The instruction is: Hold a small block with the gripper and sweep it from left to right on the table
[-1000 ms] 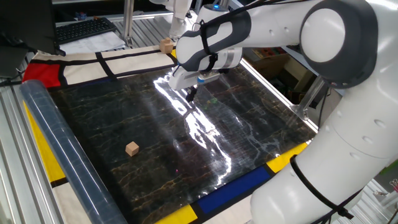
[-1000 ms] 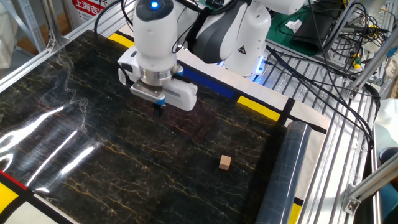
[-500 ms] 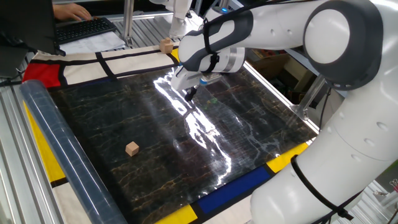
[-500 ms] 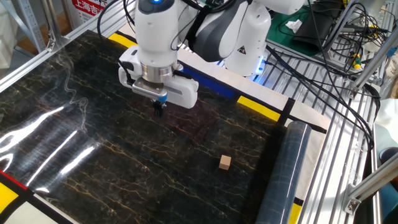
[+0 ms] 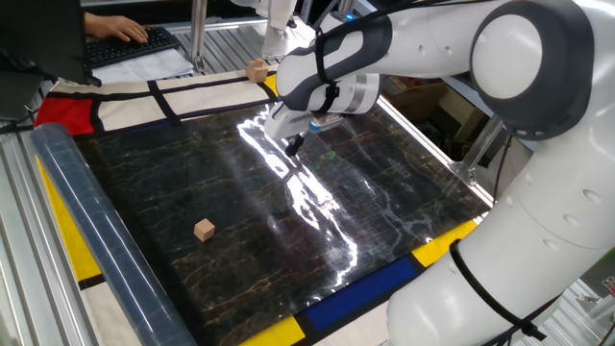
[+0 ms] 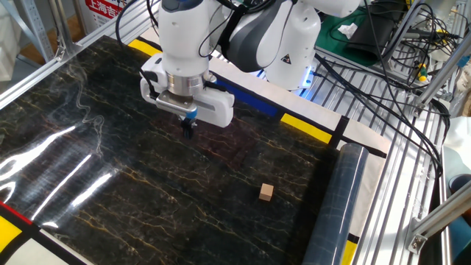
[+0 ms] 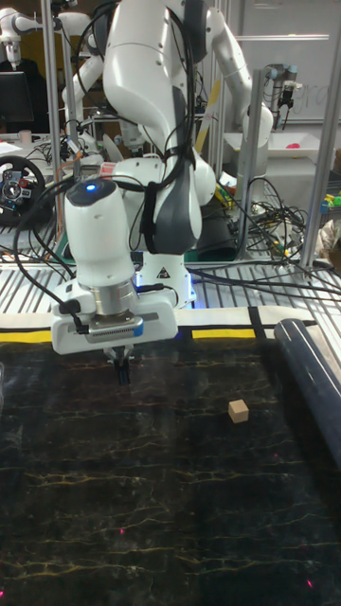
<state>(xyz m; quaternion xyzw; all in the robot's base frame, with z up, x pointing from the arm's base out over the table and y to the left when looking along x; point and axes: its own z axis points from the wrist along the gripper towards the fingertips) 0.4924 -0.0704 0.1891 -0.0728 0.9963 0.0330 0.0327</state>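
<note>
The block [image 5: 204,229] lies loose on the table [image 5: 384,221], resting flat on the glossy black sheet with nothing touching it. In the tall view it is seen to the right of the gripper [image 7: 121,365] and somewhat nearer the camera, well apart from it, and near the plastic roll [image 7: 313,369] that runs along the table's right edge. A paler cube [image 5: 256,69] sits on the cloth border at the far side in one fixed view and is taken not to be the task's piece.

The gripper is held pointing straight down, well above the sheet; its tips do not touch the surface. Its fingers are seen pressed together as one narrow dark prong, and nothing tan is visible between them.

The step in hand is judged to be the approach: the block has not yet been picked up, so no sweep can be counted as begun.

For the next move, the fingers would need to be spread and the wrist carried across to the block, then centred above it so that two opposite faces are lined up with the pads. A careful descent is called for, since so tiny a cube could be knocked aside by a finger landing on its top. Once it is pinched, it would have to be taken to the left part of the sheet and drawn rightwards in contact with the surface.
</note>
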